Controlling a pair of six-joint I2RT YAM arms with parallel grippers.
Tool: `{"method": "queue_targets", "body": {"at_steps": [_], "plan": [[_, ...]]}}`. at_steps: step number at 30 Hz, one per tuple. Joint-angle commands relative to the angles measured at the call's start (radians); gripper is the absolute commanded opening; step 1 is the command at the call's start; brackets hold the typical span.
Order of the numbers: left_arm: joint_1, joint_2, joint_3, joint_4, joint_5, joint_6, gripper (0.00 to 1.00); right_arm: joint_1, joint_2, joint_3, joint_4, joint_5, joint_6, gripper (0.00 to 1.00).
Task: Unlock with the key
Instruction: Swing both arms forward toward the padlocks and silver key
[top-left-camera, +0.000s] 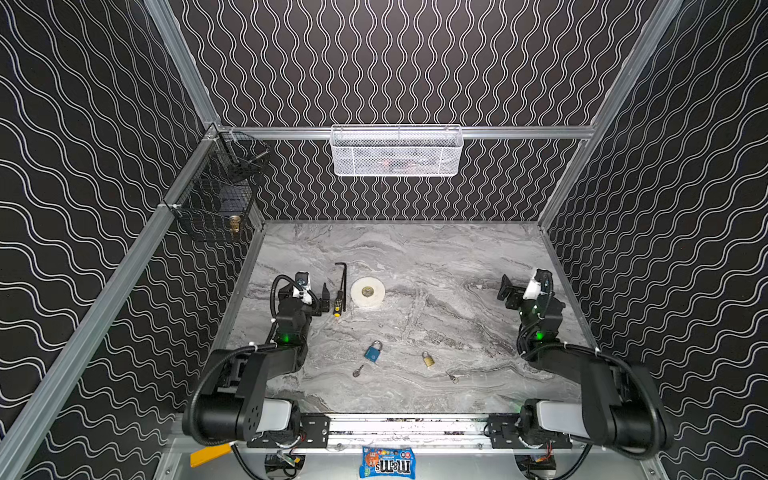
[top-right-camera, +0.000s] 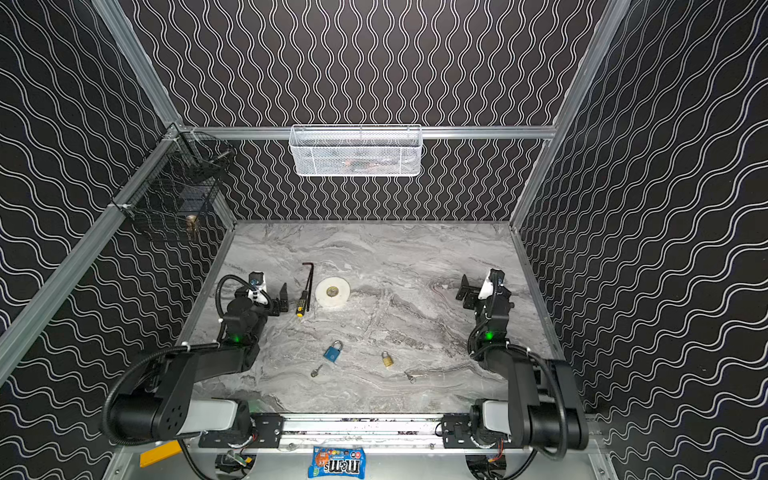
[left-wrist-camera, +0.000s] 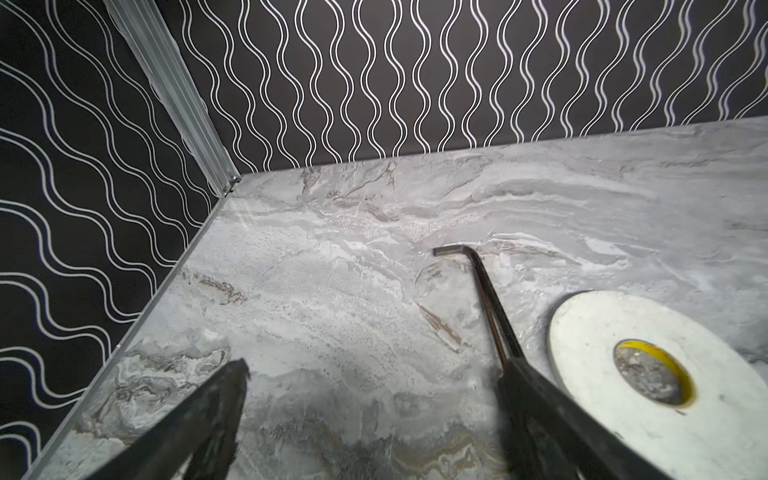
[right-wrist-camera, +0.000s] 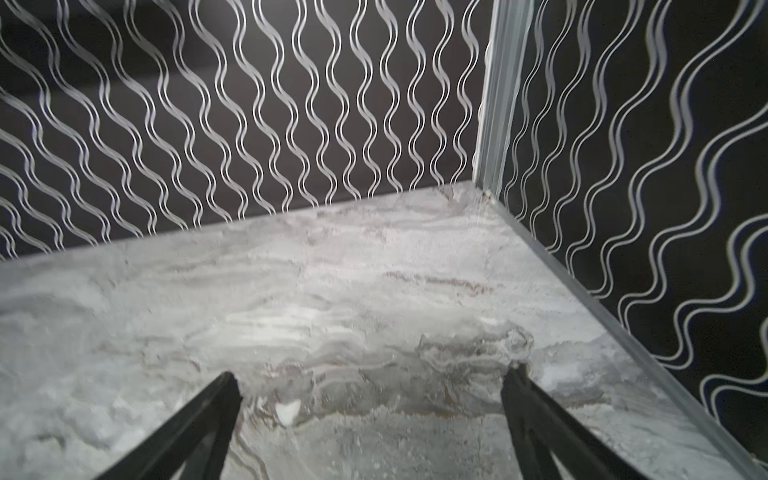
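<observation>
The worktop (top-left-camera: 415, 257) looked laid out for a fresh start, I judged. My left tool (top-left-camera: 318, 296) and right tool (top-left-camera: 509, 291) sat out at the sides, both spread wide and holding nothing. Between them, nearer the base, lay the blue padlock (top-left-camera: 373, 352) and brass padlock (top-left-camera: 428, 359), with a key (top-left-camera: 358, 370) and a ringed key (top-left-camera: 453, 377) close by.

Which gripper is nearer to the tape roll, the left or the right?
Left. The left gripper is close beside the tape roll, hex key between them; the right gripper is far across the table.
</observation>
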Motion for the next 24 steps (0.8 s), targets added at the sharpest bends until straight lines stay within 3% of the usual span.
{"method": "queue_targets", "body": {"at_steps": [1, 3, 6, 12, 15, 18, 20, 24], "plan": [[0.002, -0.081, 0.019, -0.111, 0.025, -0.059, 0.99, 0.001, -0.099, 0.053, -0.203, 0.026, 0.105, 0.99], [0.002, -0.157, 0.037, -0.206, 0.009, -0.137, 0.99, -0.001, -0.157, 0.106, -0.342, -0.038, 0.125, 0.99], [0.002, -0.265, 0.055, -0.32, 0.046, -0.215, 0.99, -0.001, -0.221, 0.118, -0.414, -0.108, 0.156, 0.99], [0.002, -0.406, 0.102, -0.517, 0.093, -0.412, 0.99, -0.002, -0.318, 0.141, -0.615, -0.066, 0.422, 0.99], [0.002, -0.442, 0.137, -0.653, 0.053, -0.565, 0.99, -0.002, -0.336, 0.142, -0.693, -0.151, 0.523, 0.99], [0.003, -0.45, 0.147, -0.765, -0.025, -0.705, 0.99, -0.002, -0.311, 0.163, -0.76, -0.229, 0.55, 0.99], [0.004, -0.426, 0.171, -0.817, 0.013, -0.723, 0.99, -0.002, -0.284, 0.179, -0.785, -0.325, 0.522, 0.99], [0.004, -0.372, 0.249, -0.951, 0.102, -0.732, 0.99, -0.001, -0.247, 0.23, -0.904, -0.394, 0.488, 0.99]]}}
